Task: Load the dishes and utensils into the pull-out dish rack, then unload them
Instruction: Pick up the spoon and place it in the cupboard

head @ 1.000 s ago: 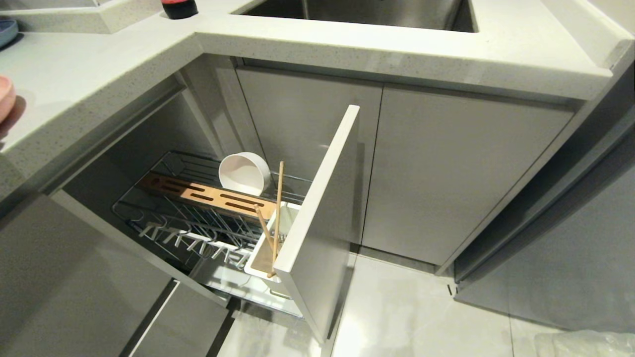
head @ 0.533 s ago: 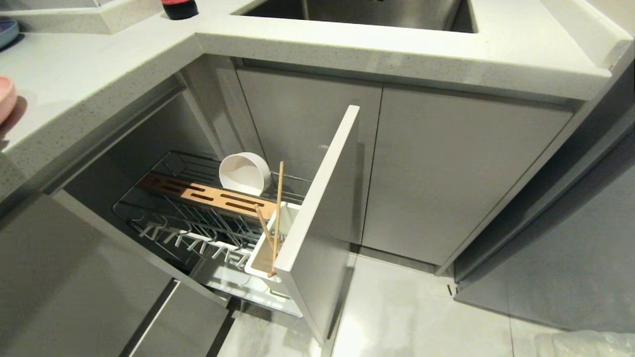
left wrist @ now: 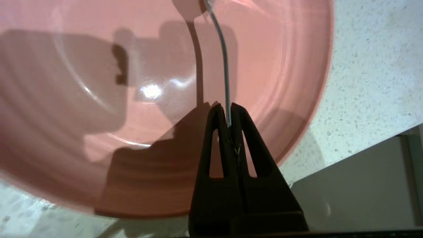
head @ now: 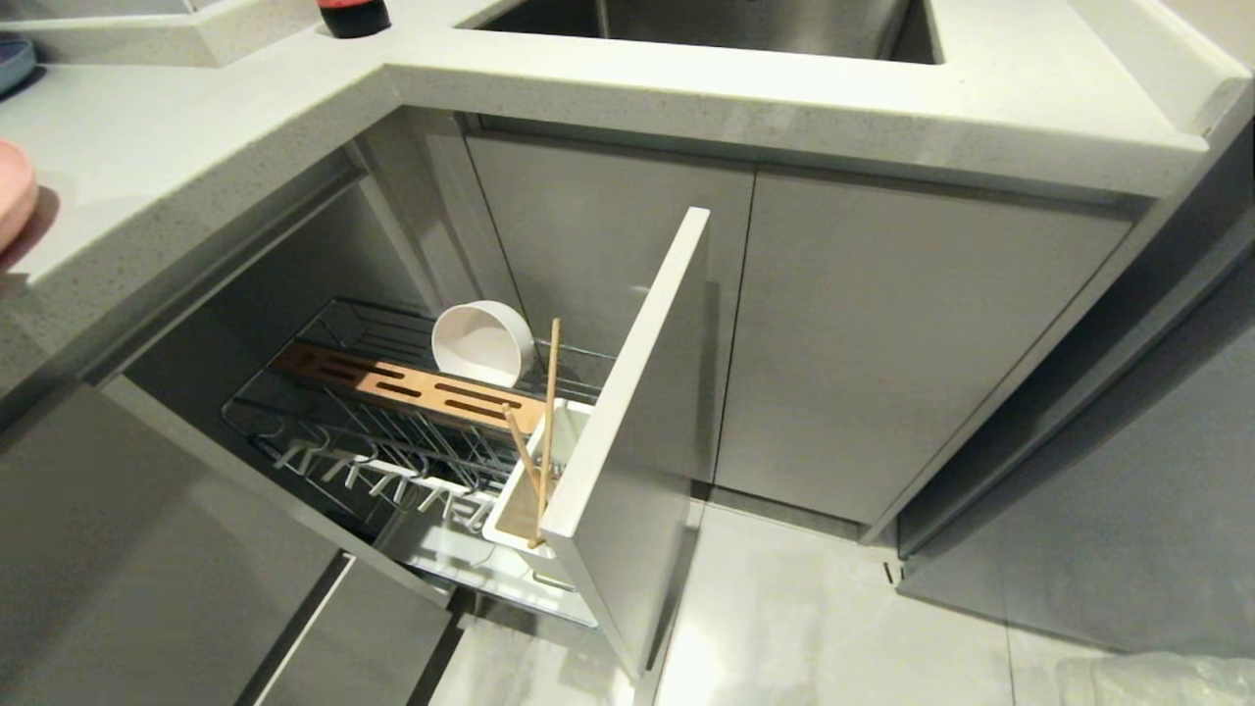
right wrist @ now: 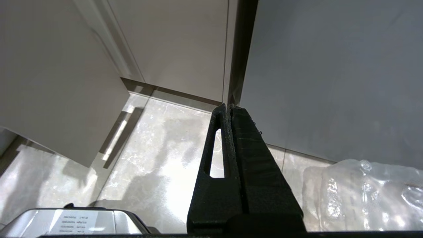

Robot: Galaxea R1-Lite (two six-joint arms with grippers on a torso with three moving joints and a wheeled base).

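1. One spoon (left wrist: pixel 224 66): only its thin grey metal handle shows, in the left wrist view, pinched between the closed tips of the left gripper (left wrist: pixel 228 114). The handle runs up over the plate; the spoon's bowl end is cut off by the edge of the view.
2. One salmon-pink plate (left wrist: pixel 158 99) lies on the speckled pale countertop (left wrist: pixel 373 82). In the head view only its rim (head: pixel 15 191) shows, at the far left.
3. One pull-out dish rack (head: pixel 392 431) stands drawn out below the countertop (head: pixel 176 157).
4. One cream-white bowl (head: pixel 483 343) leans on its side in the rack, behind the slotted wooden strip (head: pixel 412 385).
5. Two chopsticks (head: pixel 547 422) stand in the white utensil cup (head: pixel 510 510), just behind the grey front panel (head: pixel 637 431).
6. The right gripper (right wrist: pixel 228 109) hangs apart over the floor (right wrist: pixel 158 148), its fingers pressed together on nothing.
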